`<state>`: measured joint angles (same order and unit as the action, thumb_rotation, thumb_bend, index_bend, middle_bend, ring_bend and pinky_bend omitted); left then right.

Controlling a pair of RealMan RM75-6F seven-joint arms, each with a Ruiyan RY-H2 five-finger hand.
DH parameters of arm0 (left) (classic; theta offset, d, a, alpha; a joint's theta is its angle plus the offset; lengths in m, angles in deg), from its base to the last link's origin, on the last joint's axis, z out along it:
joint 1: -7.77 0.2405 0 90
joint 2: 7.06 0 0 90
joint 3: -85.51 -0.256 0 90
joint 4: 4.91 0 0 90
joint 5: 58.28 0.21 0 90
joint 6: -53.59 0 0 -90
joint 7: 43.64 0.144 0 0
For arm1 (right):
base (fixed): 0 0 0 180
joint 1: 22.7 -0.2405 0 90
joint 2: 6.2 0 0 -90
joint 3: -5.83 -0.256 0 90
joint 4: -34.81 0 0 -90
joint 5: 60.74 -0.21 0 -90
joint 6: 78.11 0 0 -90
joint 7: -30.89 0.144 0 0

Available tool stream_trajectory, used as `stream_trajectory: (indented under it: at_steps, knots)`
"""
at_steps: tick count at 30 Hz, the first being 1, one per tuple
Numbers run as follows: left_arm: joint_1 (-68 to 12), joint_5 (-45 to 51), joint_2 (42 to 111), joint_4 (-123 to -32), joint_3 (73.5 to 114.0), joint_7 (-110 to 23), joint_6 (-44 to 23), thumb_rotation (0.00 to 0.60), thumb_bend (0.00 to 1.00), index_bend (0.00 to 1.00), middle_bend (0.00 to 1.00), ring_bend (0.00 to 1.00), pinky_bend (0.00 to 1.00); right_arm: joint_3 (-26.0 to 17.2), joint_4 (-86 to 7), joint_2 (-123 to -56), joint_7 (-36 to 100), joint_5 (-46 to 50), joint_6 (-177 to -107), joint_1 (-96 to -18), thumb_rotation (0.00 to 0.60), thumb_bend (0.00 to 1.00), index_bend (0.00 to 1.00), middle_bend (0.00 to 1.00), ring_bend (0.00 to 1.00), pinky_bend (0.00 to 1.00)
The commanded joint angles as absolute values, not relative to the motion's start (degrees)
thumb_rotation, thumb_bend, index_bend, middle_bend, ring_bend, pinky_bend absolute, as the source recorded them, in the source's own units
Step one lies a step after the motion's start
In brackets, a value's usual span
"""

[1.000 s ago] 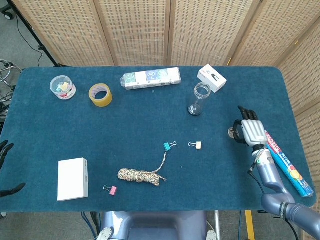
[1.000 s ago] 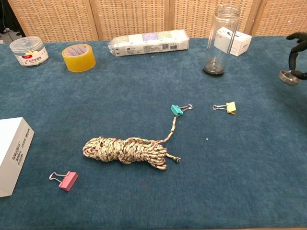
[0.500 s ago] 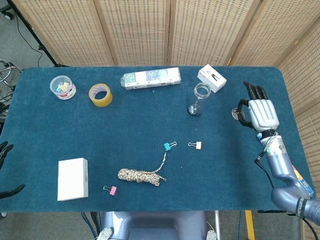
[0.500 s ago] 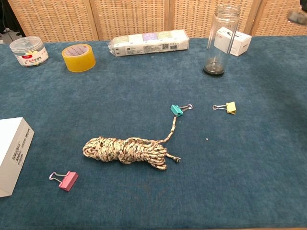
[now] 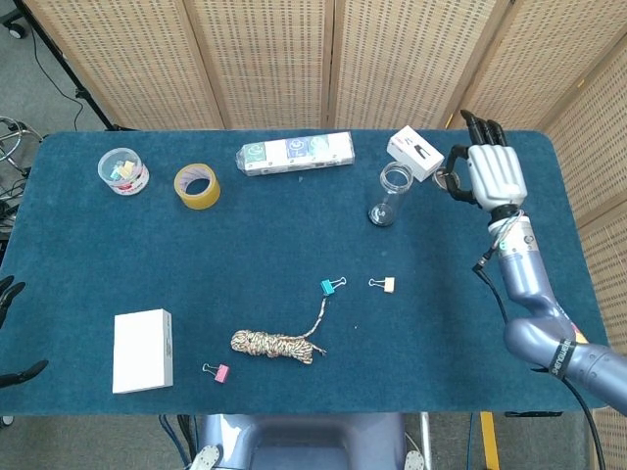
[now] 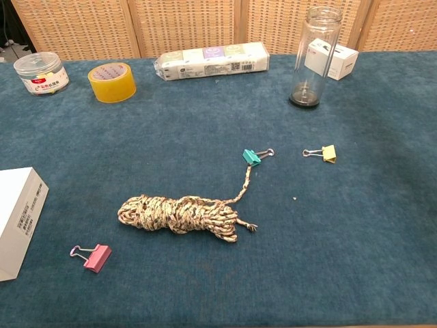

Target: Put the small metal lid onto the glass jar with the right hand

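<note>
step: carry phase, lid lifted off the table, not yet over the jar mouth (my read)
right hand (image 5: 487, 174): raised at far right of the table, back of hand to the head camera, fingers extended upward; thumb and a finger pinch the small metal lid (image 5: 446, 180) at its left edge; out of the chest view
small metal lid: in the air, in the right hand's pinch, just right of the white box (image 5: 414, 153), near the jar but not above it; tilt cannot be told
glass jar (image 5: 390, 193): upright, open mouth, empty, far-right part of the table (image 5: 294, 225), just near-left of the white box; chest view shows it standing straight
left hand (image 5: 12, 333): only dark fingertips at the left frame edge, off the table, pose cannot be told
next move: shift the lid left over the jar mouth, level it, lower till it seats, then release; needs to clear the white box
risk: thin pinch, lid may land tilted or nudge the tall jar over
other: yellow binder clip (image 5: 386, 284) and teal binder clip (image 5: 329, 286) nearer, mid table, well clear of the path
</note>
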<state>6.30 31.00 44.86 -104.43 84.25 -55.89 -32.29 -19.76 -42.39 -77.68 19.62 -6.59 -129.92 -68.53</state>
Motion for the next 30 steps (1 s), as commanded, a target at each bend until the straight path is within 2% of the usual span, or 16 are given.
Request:
stream_trajectory:
  at_steps: [1, 14, 30]
  knots:
    - [6.1, 30.5, 44.9, -104.5, 84.4, -55.8, -31.9, 0.600, 0.00, 0.00, 0.00, 0.00, 0.00, -20.2, -38.2, -80.9, 17.6, -8.9, -128.6, -71.6, 0.600, 0.57, 0.64, 0.00, 0.00, 0.00]
    - [5.2, 27.4, 44.6, -104.8, 85.5, -55.9, -29.7, 0.600, 0.00, 0.00, 0.00, 0.00, 0.00, -19.9, -27.2, -89.0, 13.5, -11.6, -126.2, -80.0, 0.600, 0.57, 0.64, 0.00, 0.00, 0.00]
    - [5.4, 27.8, 44.0, -104.2, 85.6, -58.3, -30.1, 0.600, 0.00, 0.00, 0.00, 0.00, 0.00, -17.9, -24.2, -93.0, 9.2, -11.9, -127.6, -83.0, 0.600, 0.57, 0.64, 0.00, 0.00, 0.00]
